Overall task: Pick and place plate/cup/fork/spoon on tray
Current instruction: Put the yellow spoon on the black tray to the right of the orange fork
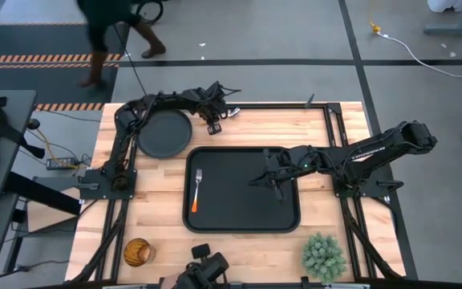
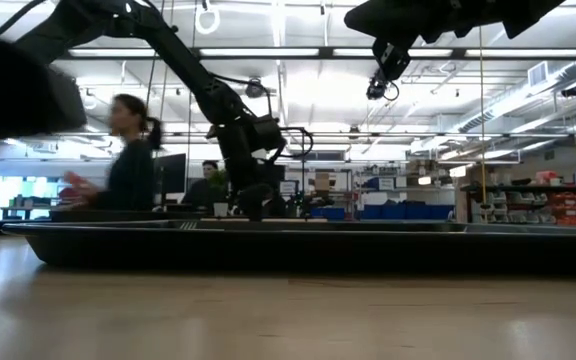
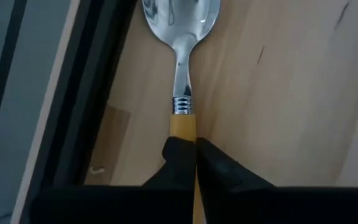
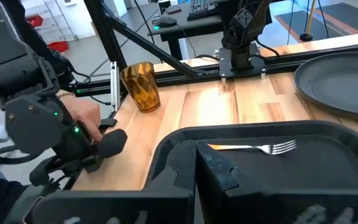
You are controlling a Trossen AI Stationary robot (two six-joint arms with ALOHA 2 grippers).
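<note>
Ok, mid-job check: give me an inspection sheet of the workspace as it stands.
Surface: wooden table, bare boards around the tray.
Job's things: tray central, fork lying in it; plate and cup on the table outside it; spoon on the wood.
Clutter: green plant by a table corner.
Grippers: left gripper shut on the spoon's yellow handle; right gripper shut, empty, over the tray.
Cables: white cable on the floor.
Surroundings: person walking past.
</note>
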